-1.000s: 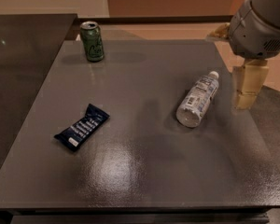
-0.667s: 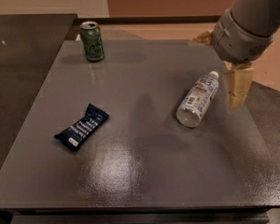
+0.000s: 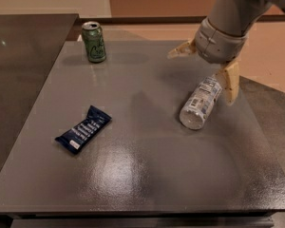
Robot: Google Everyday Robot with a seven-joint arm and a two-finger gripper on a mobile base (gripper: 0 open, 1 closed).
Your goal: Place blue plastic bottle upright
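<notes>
1. The arm is showing as a thick, pale grey tube with a smooth matte shell, entering from the top right corner of the view.
2. The wrist is widening into a rounded grey drum, with thin darker seams ringing it.
3. The gripper is hanging over the grey tabletop, near its right edge and toward the far right corner.
4. Its two fingers are showing a cream-tan colour against the grey wrist; each is looking flat and tapering to a blunt tip.
5. The fingers are standing wide apart, one on each side of the drum.
</notes>
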